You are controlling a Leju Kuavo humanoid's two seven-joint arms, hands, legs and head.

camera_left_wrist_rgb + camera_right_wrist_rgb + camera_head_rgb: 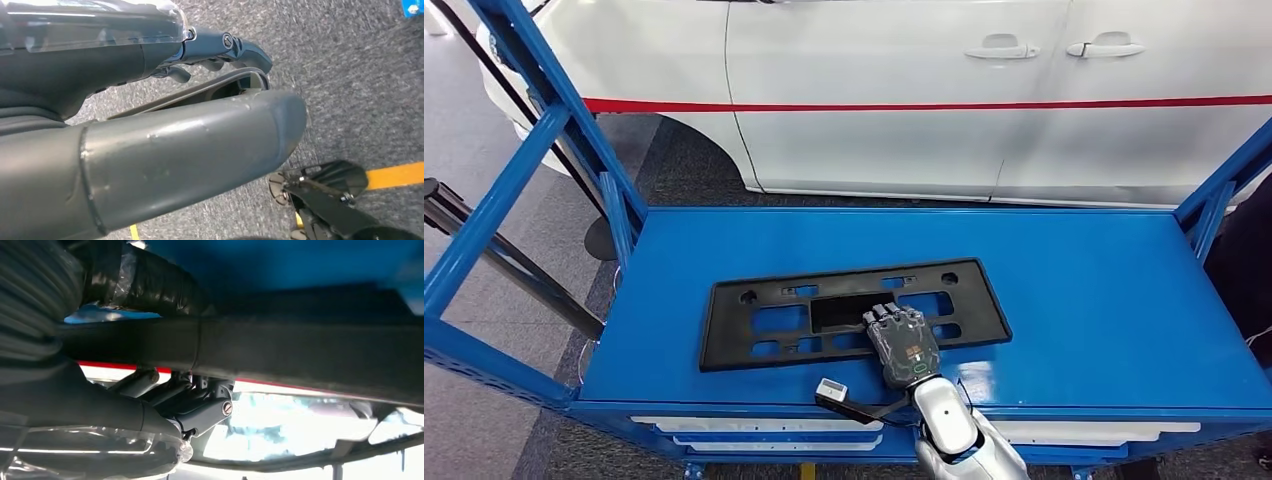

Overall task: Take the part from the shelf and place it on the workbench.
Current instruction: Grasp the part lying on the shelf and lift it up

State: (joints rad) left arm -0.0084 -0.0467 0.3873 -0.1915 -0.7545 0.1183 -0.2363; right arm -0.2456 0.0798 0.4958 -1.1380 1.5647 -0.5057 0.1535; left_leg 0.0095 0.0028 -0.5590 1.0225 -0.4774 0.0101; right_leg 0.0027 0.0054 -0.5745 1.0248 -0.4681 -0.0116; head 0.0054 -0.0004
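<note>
Right hand [904, 345], palm down, rests on the black part [849, 312], which has its near edge raised off the blue bench [1104, 300]; whether it grips cannot be told. Wrist view: its thumb [300, 355] lies under the part's edge. Left hand [165, 125], nothing in it, fingers [225, 47] slightly bent, hangs over grey floor [350, 90].

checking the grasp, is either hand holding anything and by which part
The right hand rests on the black plastic frame part at its near long edge, beside the middle opening; whether it actually grips cannot be told. The left hand holds nothing.
</note>
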